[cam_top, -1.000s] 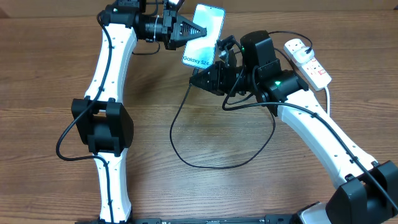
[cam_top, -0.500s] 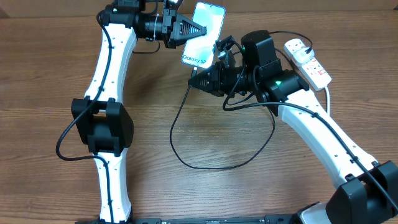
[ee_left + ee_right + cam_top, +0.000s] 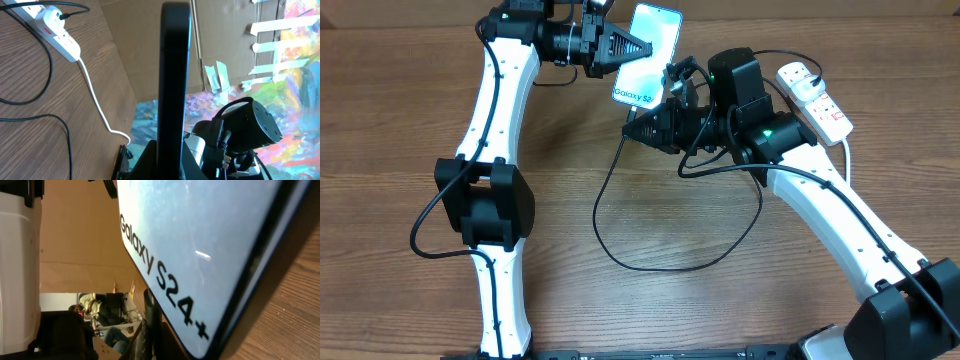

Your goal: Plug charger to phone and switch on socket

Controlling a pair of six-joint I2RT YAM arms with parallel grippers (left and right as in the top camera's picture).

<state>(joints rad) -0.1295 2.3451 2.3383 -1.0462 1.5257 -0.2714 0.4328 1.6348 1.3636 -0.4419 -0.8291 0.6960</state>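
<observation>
My left gripper (image 3: pixel 638 48) is shut on the phone (image 3: pixel 655 40) and holds it above the table at the back, with its light blue screen facing up. In the left wrist view the phone (image 3: pixel 175 75) shows edge-on as a dark bar between the fingers (image 3: pixel 170 162). My right gripper (image 3: pixel 634 128) is shut on the charger's connector end, right under the phone's lower edge. The charger's black cable (image 3: pixel 598 210) hangs from it and loops over the table. In the right wrist view the phone (image 3: pixel 200 240) fills the frame and the dark charger tip (image 3: pixel 152 317) stands close beside its lower edge.
The white socket (image 3: pixel 818 98) lies at the back right, with a white plug in it and its thick white cord trailing off. It also shows in the left wrist view (image 3: pixel 57 30) with its white cord (image 3: pixel 97 100). A cardboard wall stands behind the table.
My right gripper has moved a little up and left toward the phone's lower edge. The left gripper and phone have barely moved.
</observation>
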